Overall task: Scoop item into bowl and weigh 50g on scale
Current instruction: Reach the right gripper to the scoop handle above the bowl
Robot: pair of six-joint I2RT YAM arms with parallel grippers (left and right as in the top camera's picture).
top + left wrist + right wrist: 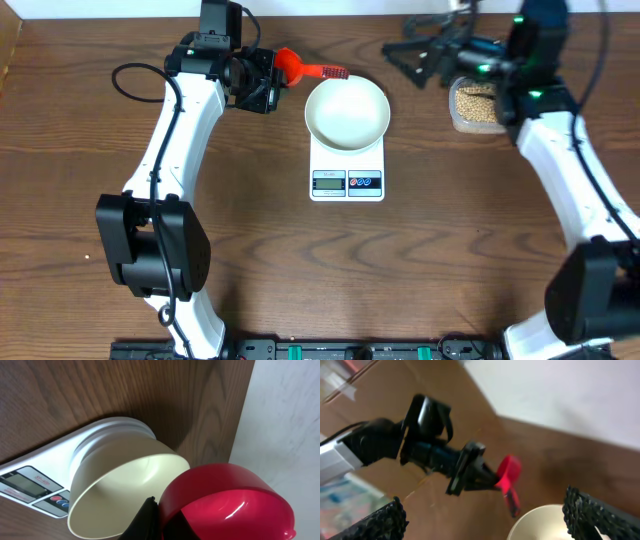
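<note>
The empty white bowl (346, 112) stands on the white scale (347, 182) at mid-table. The beans (477, 101) lie in a clear tub at the back right. My left gripper (274, 76) is shut on a red scoop (291, 63), held just left of the bowl's back rim. In the left wrist view the scoop (225, 505) looks empty beside the bowl (120, 485) and the scale (30, 485). My right gripper (422, 56) is open and empty, hovering between the bowl and the tub. Its wrist view (490, 520) shows the scoop (509, 474) and the bowl's rim (545, 522).
The clear plastic tub (453, 112) sits under my right arm, close to the table's back edge. The wooden table (300, 260) ends at a pale wall (285, 420) behind the bowl. Both arm bases stand at the front corners.
</note>
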